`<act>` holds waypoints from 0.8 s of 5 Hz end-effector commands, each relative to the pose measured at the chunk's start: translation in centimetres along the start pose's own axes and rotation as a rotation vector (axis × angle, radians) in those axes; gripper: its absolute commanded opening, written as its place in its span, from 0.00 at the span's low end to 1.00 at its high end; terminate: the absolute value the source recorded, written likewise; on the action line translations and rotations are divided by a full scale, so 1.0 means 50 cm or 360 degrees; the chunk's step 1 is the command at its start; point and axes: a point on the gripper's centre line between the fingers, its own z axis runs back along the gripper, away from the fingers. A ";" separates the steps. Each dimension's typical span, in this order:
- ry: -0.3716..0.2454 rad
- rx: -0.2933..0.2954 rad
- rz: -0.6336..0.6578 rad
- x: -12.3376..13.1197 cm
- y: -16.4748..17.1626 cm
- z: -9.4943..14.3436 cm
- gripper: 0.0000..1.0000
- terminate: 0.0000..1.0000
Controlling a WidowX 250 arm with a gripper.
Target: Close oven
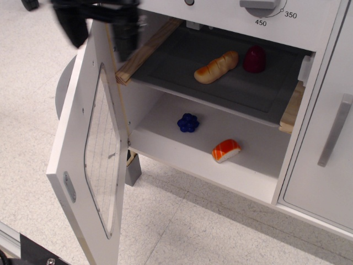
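The white toy oven (220, 165) stands with its door (83, 165) swung wide open to the left. The door's wire-lined window (102, 149) faces me, and its curved grey handle (62, 88) shows behind the door. My gripper (98, 34) is at the top left, blurred by motion, over the door's top edge. Its two dark fingers (126, 38) are spread apart, one on each side of the door, and hold nothing. The grey shelf (182, 61) rests on wooden rails (144, 51). The temperature dial (259, 5) is at the top.
A bread loaf (216, 67) and a red piece (254, 59) lie on the shelf. A blue piece (188, 122) and an orange sushi piece (226, 150) lie on the oven floor. A narrow cabinet door with a straight bar handle (335, 130) is at the right.
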 end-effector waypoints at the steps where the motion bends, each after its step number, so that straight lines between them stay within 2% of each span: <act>1: -0.0134 0.0107 0.0099 -0.018 0.068 -0.017 1.00 0.00; 2: -0.0107 0.0095 0.0142 -0.036 0.069 -0.038 1.00 0.00; 3: -0.0105 0.0064 0.0230 -0.030 0.050 -0.059 1.00 0.00; 4: -0.0063 -0.0015 0.0360 -0.018 0.016 -0.075 1.00 0.00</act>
